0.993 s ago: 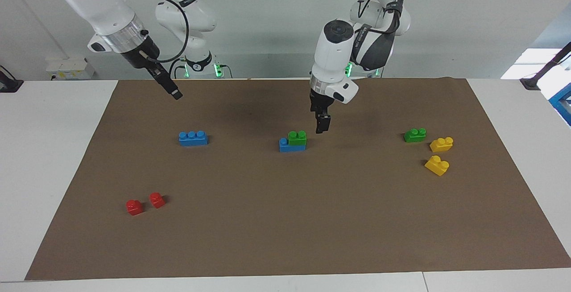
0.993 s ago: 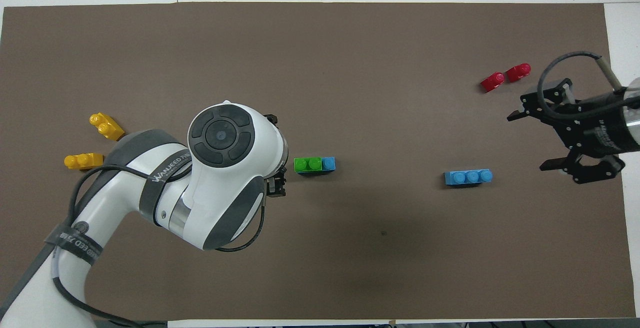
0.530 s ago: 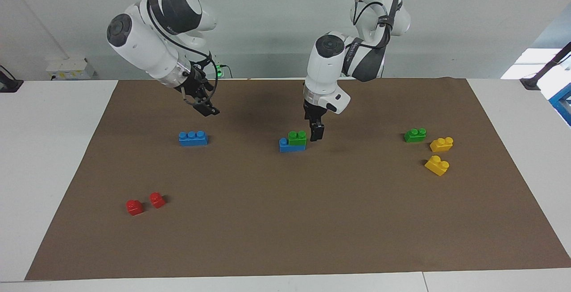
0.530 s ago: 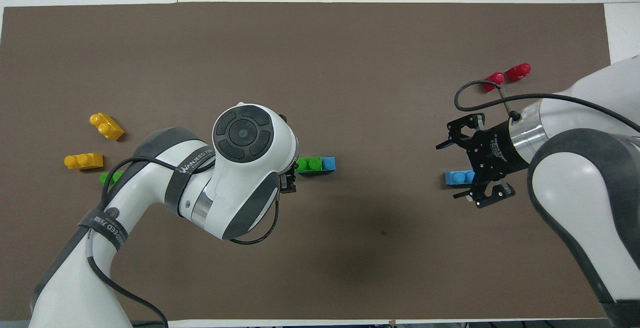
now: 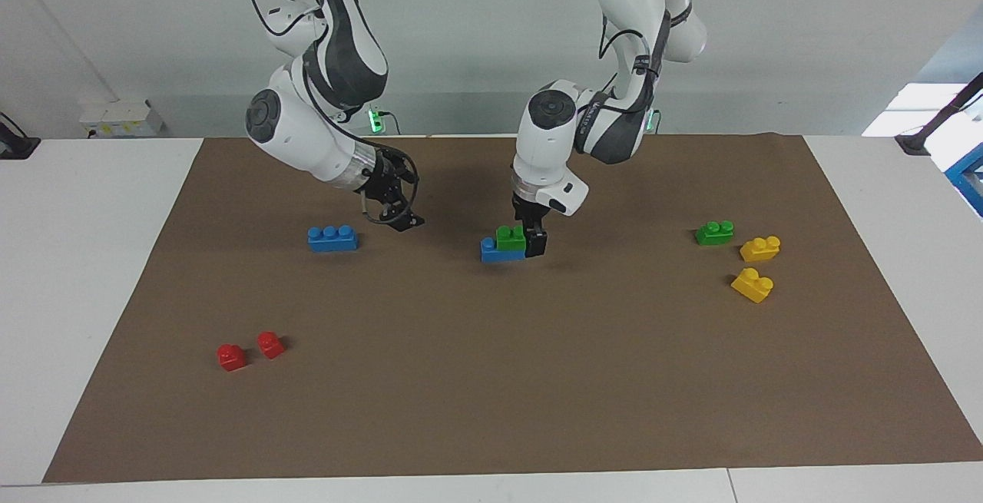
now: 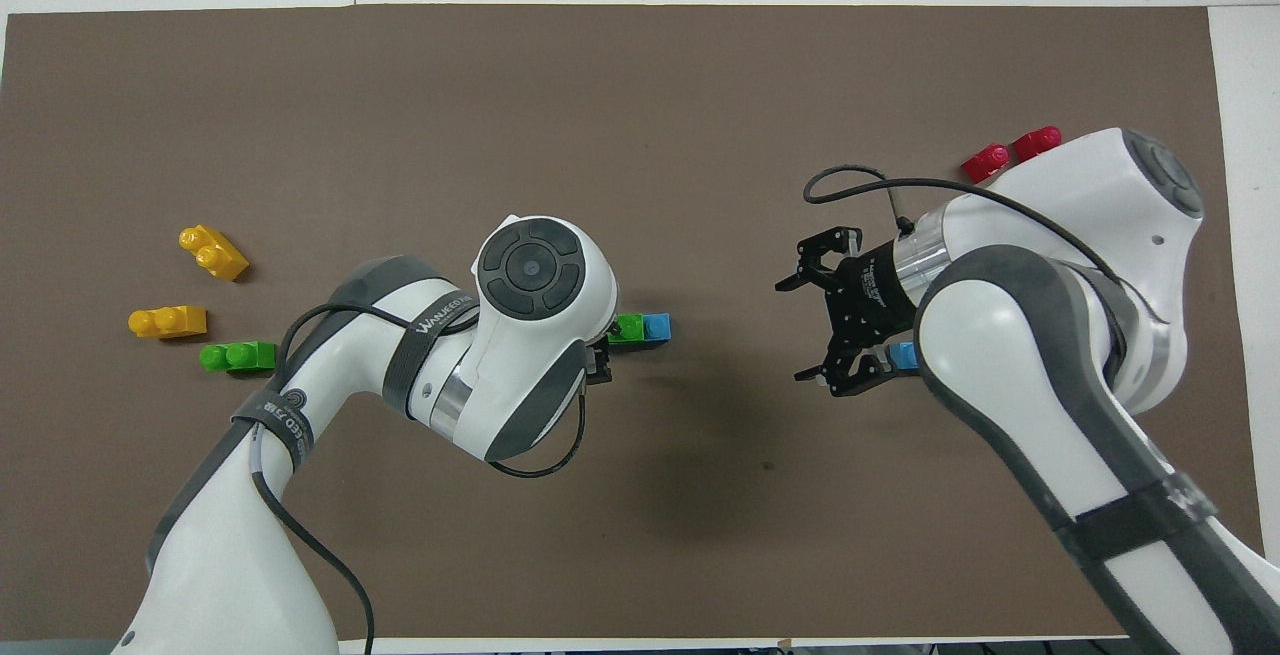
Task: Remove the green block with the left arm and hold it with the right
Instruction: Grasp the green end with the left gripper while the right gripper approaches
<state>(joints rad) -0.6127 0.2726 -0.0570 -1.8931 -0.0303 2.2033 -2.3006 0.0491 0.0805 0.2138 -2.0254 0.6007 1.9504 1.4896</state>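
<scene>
A green block [image 5: 511,236] with two studs sits on a blue brick [image 5: 501,252] in the middle of the brown mat; it also shows in the overhead view [image 6: 629,327]. My left gripper [image 5: 535,242] is above the block's end toward the left arm's end of the table, open. One of its fingers [image 6: 600,368] shows beside the wrist; the other is hidden. My right gripper [image 5: 401,215] is open and empty, high over the mat between a loose blue brick [image 5: 332,238] and the stacked pair; it also shows in the overhead view [image 6: 825,320].
A second green block [image 5: 714,233] and two yellow blocks [image 5: 760,248] [image 5: 752,285] lie toward the left arm's end. Two red blocks [image 5: 231,357] [image 5: 269,344] lie farther from the robots toward the right arm's end. The brown mat [image 5: 491,380] covers the table.
My left gripper has come down and moved in above the end of the green block. My right arm has swung in from the table's end and lowered toward the stacked pair, past the loose blue brick.
</scene>
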